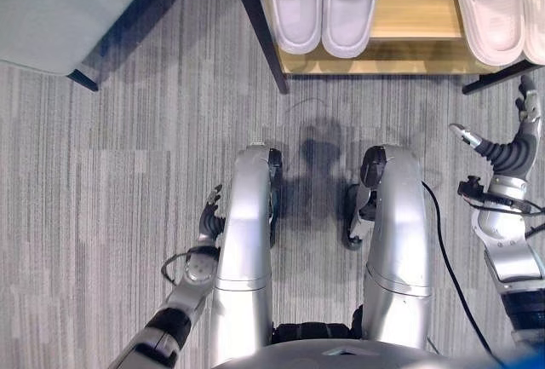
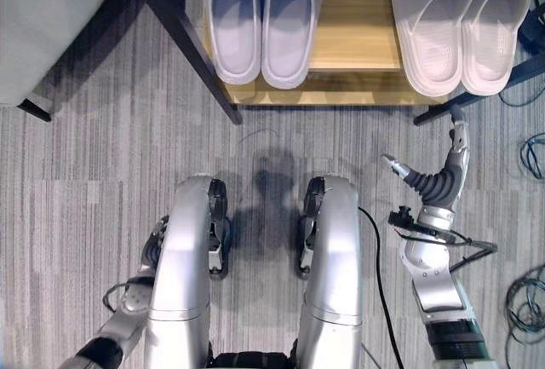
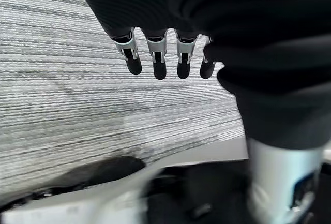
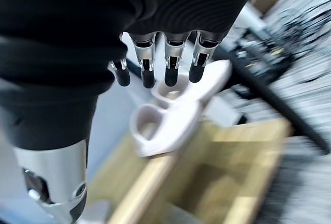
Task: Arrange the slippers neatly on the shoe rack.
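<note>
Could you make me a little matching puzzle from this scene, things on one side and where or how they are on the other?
Things:
1. lavender slippers
2. pale pink slippers
3. left hand
4. right hand

Places or states:
A. raised near the rack's right leg, fingers straight, holding nothing
B. on the right end of the wooden shelf, side by side
C. low beside the robot, over the grey carpet, fingers relaxed
D. on the left part of the shelf, side by side

Pairs: 1-D, 2-B, 3-C, 4-A
</note>
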Tool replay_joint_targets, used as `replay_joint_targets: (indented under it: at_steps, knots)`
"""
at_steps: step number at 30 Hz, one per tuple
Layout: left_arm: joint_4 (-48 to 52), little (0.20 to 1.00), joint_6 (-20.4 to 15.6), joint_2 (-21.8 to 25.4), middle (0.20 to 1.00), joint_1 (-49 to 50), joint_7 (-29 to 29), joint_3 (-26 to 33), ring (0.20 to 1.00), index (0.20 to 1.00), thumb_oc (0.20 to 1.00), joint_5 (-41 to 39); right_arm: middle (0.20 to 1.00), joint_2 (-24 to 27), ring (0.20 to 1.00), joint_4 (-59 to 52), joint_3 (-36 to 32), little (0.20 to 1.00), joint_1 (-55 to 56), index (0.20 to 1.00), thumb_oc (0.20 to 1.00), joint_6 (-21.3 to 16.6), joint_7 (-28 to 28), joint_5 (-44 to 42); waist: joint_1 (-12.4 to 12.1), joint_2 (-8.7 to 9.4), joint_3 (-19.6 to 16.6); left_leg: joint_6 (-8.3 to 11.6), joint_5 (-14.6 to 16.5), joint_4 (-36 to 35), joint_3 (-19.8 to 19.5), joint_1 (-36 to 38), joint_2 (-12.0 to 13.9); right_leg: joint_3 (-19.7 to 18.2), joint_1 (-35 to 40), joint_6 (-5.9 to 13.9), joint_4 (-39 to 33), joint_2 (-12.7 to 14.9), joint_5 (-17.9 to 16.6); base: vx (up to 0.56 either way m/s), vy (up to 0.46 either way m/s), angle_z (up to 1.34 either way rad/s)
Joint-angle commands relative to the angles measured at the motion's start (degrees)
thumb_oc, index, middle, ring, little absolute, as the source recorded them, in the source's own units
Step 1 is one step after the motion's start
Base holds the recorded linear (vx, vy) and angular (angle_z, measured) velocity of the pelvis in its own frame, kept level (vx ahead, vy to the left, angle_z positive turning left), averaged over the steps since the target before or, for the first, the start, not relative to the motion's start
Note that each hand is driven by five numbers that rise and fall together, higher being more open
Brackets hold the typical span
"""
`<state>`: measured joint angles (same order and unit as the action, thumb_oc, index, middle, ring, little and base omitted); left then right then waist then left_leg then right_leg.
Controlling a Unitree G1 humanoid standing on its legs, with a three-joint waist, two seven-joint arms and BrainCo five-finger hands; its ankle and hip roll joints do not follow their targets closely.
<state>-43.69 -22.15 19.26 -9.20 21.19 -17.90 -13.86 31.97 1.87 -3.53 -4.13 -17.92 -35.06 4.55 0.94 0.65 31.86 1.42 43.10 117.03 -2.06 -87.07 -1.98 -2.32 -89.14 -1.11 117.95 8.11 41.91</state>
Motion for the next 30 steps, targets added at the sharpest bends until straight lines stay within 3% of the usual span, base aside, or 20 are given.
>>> replay_joint_targets:
  at_steps: [1, 5, 7, 9, 12, 13, 14, 15, 16, 18, 19, 20, 23, 30]
  knots:
    - [-2.5, 1.000, -2.8, -1.3, 1.000, 0.2, 3.1, -0.6, 1.000, 1.000, 1.000, 2.1, 1.000, 1.2, 1.000, -1.3, -3.4, 1.000, -5.7, 1.000, 1.000, 0.1, -1.7, 5.5, -2.4, 1.72, -2.1, -0.61, -4.9, -8.0, -4.7, -2.9, -2.5, -3.6, 1.8, -1.73, -6.9, 2.4, -7.0, -0.23, 0.000, 0.03]
    - [-4.9, 1.000, -2.1, -1.3, 1.000, -0.2, 3.0, 0.6, 1.000, 1.000, 1.000, 2.1, 1.000, -3.8, 1.000, 15.3, -1.0, 1.000, -4.1, 1.000, 1.000, 2.3, -2.3, 0.5, -1.6, 0.16, -9.3, -1.01, -12.1, -20.4, -6.2, -2.8, -1.5, 1.2, 2.9, -0.67, -19.2, 4.9, -9.9, -0.08, 0.005, 0.22]
    - [-5.6, 1.000, -1.3, -1.1, 1.000, 0.6, 2.5, 1.1, 1.000, 1.000, 1.000, 1.9, 1.000, -5.2, 1.000, 22.0, 0.1, 1.000, -4.3, 1.000, 1.000, 3.0, -2.1, -1.7, -1.7, -0.04, -10.4, -0.71, -15.0, -27.7, -6.3, 2.3, -1.0, 3.2, 8.0, -0.39, -26.4, 5.4, -11.4, -0.15, -0.020, 0.13]
    - [-6.7, 1.000, -0.2, -0.8, 1.000, 2.8, 1.1, 2.0, 1.000, 1.000, 1.000, 2.0, 1.000, -7.0, 1.000, 32.5, 2.8, 1.000, -4.9, 1.000, 1.000, 4.0, 0.7, -4.7, -2.2, -0.10, -11.3, -0.73, -18.6, -38.3, -6.3, 11.4, -0.2, 5.4, 16.7, 0.16, -36.7, 5.6, -13.7, -0.18, -0.067, 0.15]
    - [-22.0, 1.000, 3.4, -4.1, 1.000, 3.6, -1.7, 4.6, 1.000, 1.000, 1.000, 3.1, 1.000, -11.4, 1.000, 55.0, 7.6, 1.000, -5.0, 1.000, 1.000, 5.4, 6.5, -7.8, -3.0, 1.29, -13.6, -0.56, -24.2, -58.1, -6.1, 31.3, 0.7, 9.0, 36.0, 1.45, -57.5, 4.8, -18.8, -0.02, -0.102, 0.27]
    - [-23.7, 1.000, 4.2, -4.7, 1.000, 3.9, -2.7, 5.3, 1.000, 1.000, 1.000, 3.1, 1.000, -12.3, 1.000, 58.1, 8.4, 1.000, -4.6, 1.000, 1.000, 5.8, 7.4, -7.5, -3.1, 1.55, -14.7, -0.57, -25.1, -61.6, -6.1, 34.4, 0.8, 9.6, 38.9, 1.91, -60.6, 4.3, -19.7, 0.15, -0.080, 0.10]
    - [-25.4, 1.000, 5.1, -5.3, 1.000, 4.3, -3.9, 5.9, 1.000, 1.000, 1.000, 3.8, 1.000, -13.8, 1.000, 63.5, 8.6, 1.000, -3.4, 1.000, 1.000, 6.7, 10.0, -8.6, -3.5, 1.68, -16.2, -0.48, -27.4, -70.4, -6.4, 42.8, 1.4, 11.3, 47.2, 2.80, -68.3, 3.5, -22.0, 0.20, -0.068, 0.07]
    - [-26.0, 1.000, 5.6, -5.5, 1.000, 4.9, -4.6, 6.3, 1.000, 1.000, 1.000, 4.2, 1.000, -14.4, 1.000, 65.5, 8.3, 1.000, -2.5, 1.000, 1.000, 7.0, 11.2, -9.4, -3.7, 1.76, -17.2, -0.32, -28.3, -73.7, -6.8, 46.2, 1.3, 11.9, 50.5, 3.18, -70.8, 3.2, -22.7, 0.25, -0.095, 0.05]
    - [-26.4, 1.000, 5.9, -6.1, 1.000, 6.0, -6.0, 6.5, 1.000, 1.000, 1.000, 4.3, 1.000, -15.5, 1.000, 68.6, 7.7, 1.000, -0.4, 1.000, 1.000, 7.7, 13.7, -10.7, -3.4, 1.87, -18.8, 0.28, -32.6, -81.9, -7.4, 53.3, 1.5, 14.0, 58.7, 3.73, -79.6, 2.9, -26.6, 0.24, -0.080, 0.16]
    - [-26.4, 1.000, 6.3, -6.5, 1.000, 6.9, -6.9, 6.2, 1.000, 1.000, 1.000, 5.7, 1.000, -16.2, 1.000, 70.5, 7.8, 1.000, 1.4, 1.000, 1.000, 8.3, 16.1, -10.8, -3.3, 1.85, -20.1, 1.09, -35.5, -89.5, -7.3, 60.8, 1.5, 15.1, 66.3, 4.37, -86.5, 2.0, -29.1, 0.29, -0.075, 0.20]
    - [-26.9, 1.000, 7.0, -6.8, 1.000, 7.6, -8.6, 6.1, 1.000, 1.000, 1.000, 7.2, 1.000, -16.7, 1.000, 71.8, 7.5, 1.000, 3.3, 1.000, 1.000, 9.0, 19.5, -10.7, -2.8, 1.70, -22.5, 1.91, -38.5, -98.8, -7.0, 69.6, 2.2, 16.1, 74.7, 5.55, -94.9, 1.1, -32.4, 0.28, -0.047, 0.05]
    - [-26.9, 1.000, 7.0, -6.8, 1.000, 7.5, -8.6, 6.1, 1.000, 1.000, 1.000, 7.2, 1.000, -16.7, 1.000, 71.8, 7.5, 1.000, 3.3, 1.000, 1.000, 9.0, 19.5, -10.7, -2.7, 1.68, -22.6, 1.90, -38.8, -99.0, -7.1, 69.6, 2.2, 16.2, 74.7, 5.55, -95.2, 1.1, -32.6, 0.33, -0.044, -0.01]
    - [-27.9, 1.000, 8.0, -7.2, 1.000, 7.5, -10.3, 5.8, 1.000, 1.000, 1.000, 9.3, 1.000, -17.8, 1.000, 74.5, 8.2, 1.000, 4.9, 1.000, 1.000, 10.2, 25.1, -10.8, -2.6, 1.35, -26.3, 2.08, -41.1, -109.3, -6.0, 80.4, 2.0, 16.5, 83.8, 6.69, -104.8, -0.5, -36.0, 0.21, -0.028, -0.06]
    - [-31.9, 1.000, 10.0, -9.1, 1.000, 8.8, -11.7, 5.1, 1.000, 1.000, 1.000, 14.0, 1.000, -20.6, 1.000, 75.9, 8.9, 1.000, 5.9, 1.000, 1.000, 11.1, 26.7, -12.3, -3.0, 0.51, -30.2, 1.57, -42.9, -117.0, -4.0, 89.1, 1.7, 14.6, 92.0, 7.58, -114.2, -2.3, -39.2, 0.10, 0.000, -0.07]
